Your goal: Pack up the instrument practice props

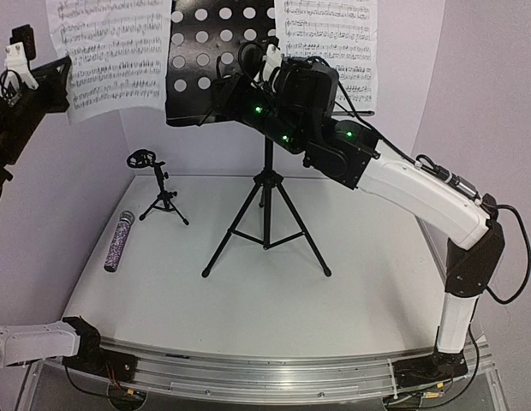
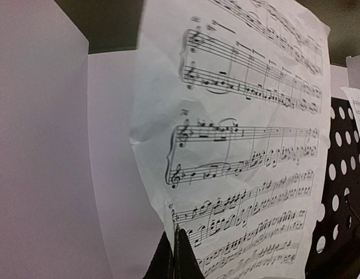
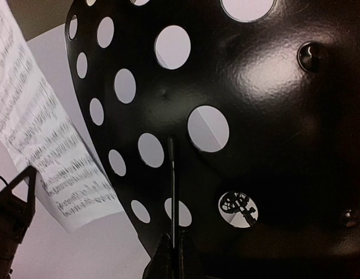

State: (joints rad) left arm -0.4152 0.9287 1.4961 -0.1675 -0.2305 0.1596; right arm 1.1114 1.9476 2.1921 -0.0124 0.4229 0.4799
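Nothing is packed yet: the microphone (image 1: 119, 242) and mic stand (image 1: 161, 193) sit at frame left. The left pincer (image 2: 176, 256) pinches a page (image 2: 238, 145); the right pincer (image 3: 172, 256) clenches a wire (image 3: 171, 174) on the music stand (image 3: 255, 87).

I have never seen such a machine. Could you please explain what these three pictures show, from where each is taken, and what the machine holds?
These are two robot arms bolted to a table. The wide picture comes from a camera above and behind them: the left arm reaches up on the left, the right arm on the right. The other two come from small cameras on the wrists. On the table stand a tall music stand and a small microphone stand; a glittery microphone lies flat. A left sheet and a right sheet of music are up at the tall stand. The left claw is shut and seems to pinch the left sheet. The right claw is shut near the stand's holed plate; whether it grips anything is unclear.
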